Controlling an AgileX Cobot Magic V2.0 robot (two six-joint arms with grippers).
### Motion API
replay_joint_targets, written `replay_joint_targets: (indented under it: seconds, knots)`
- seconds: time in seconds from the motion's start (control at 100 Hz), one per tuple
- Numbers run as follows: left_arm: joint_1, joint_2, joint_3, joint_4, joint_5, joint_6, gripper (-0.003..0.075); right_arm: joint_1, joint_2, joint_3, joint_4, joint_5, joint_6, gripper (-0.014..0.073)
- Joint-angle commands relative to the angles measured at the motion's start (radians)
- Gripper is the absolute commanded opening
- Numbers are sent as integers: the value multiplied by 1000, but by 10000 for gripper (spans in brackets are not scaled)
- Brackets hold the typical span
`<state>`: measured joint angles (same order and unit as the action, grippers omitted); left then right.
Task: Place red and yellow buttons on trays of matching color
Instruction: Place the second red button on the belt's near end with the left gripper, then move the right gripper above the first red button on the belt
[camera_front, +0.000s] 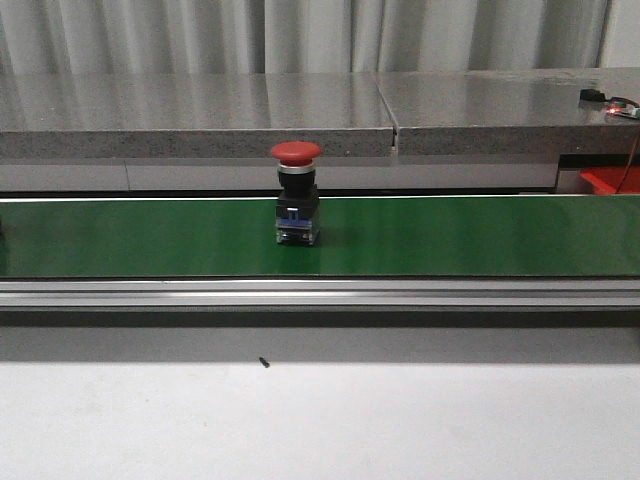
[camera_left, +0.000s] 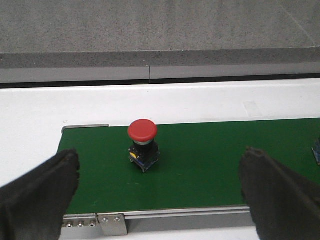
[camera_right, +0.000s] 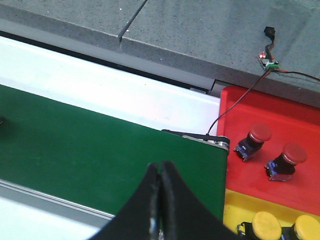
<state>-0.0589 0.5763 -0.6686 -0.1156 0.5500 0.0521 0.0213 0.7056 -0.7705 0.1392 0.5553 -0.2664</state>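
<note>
Front view: a red button (camera_front: 297, 194) is seen upright on the green conveyor belt (camera_front: 480, 235); no gripper is shown.

Left wrist view: the left gripper (camera_left: 160, 187) is spread wide, empty, another red button centred ahead of its fingers.

Right wrist view: the right gripper (camera_right: 160, 195) is closed, empty, with the red tray (camera_right: 280, 117) and yellow tray (camera_right: 237, 205) alongside.

Two yellow buttons (camera_right: 280, 227) and the yellow tray (camera_right: 240, 202) are cut off by the right wrist view's edge.

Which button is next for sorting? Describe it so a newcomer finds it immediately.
Find the green conveyor belt crossing the front view. Standing upright on it is a red mushroom-head button on a black and blue base. Another red button stands near the belt's left end; the other buttons already lie in the red tray and yellow tray.
</note>
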Motion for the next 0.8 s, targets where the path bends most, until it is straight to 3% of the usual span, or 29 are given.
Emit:
replay_joint_targets:
  seconds: [0.0,0.13,0.27,0.41,0.63,0.79]
  knots:
    - [-9,-105,36,-31,-62,-2,626,2,-2,-25,-4,-66,-7,-68]
    - [-9,-251,121,-34,-45,-2,569,2,-2,-25,-4,-66,-7,-68]
    - [-9,-374,171,-34,-32,-2,436,2,-2,-25,-4,-66,-7,-68]
    - [-9,-432,190,-34,-32,-2,283,2,-2,-25,-4,-66,-7,-68]
    - [-9,-434,205,-38,-31,-2,-20,2,-2,-25,-4,-146,-7,-68]
    - [-9,-434,214,-38,-31,-2,-20,2,-2,-25,-4,-162,-7,-68]
